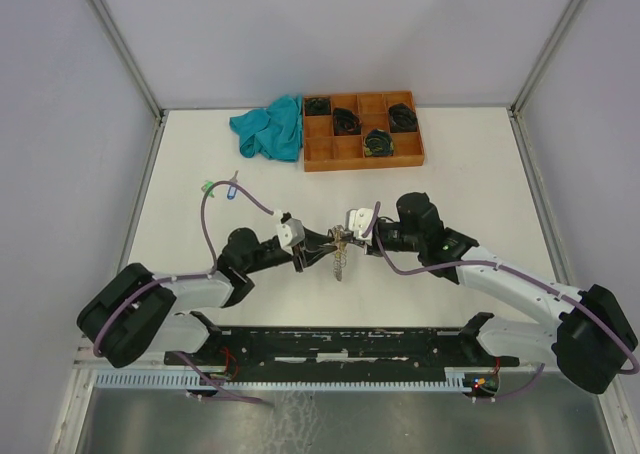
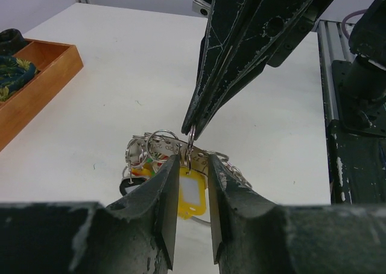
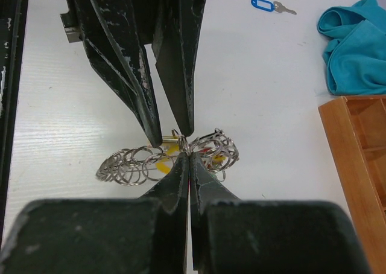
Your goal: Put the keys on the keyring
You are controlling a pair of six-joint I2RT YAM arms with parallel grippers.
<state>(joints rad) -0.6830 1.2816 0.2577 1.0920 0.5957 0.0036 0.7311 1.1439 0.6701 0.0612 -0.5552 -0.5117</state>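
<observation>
My two grippers meet tip to tip over the middle of the table. My right gripper [image 3: 189,155] is shut on a small silver ring [image 3: 183,143] at the top of a bundle of rings and keys [image 1: 340,264] that hangs clear of the table. My left gripper [image 2: 193,162] faces it with its jaws a little apart. A yellow tag [image 2: 192,192] shows through the gap. Red and green tags peek out of the bundle. A chain of silver rings [image 3: 129,165] hangs down toward the near edge. A loose blue-tagged key [image 1: 232,188] and a green-tagged key [image 1: 207,186] lie far left.
An orange-brown compartment tray [image 1: 360,160] with black coiled bundles stands at the back centre. A teal cloth [image 1: 270,127] lies left of it. The black rail of the arm bases [image 1: 340,339] runs along the near edge.
</observation>
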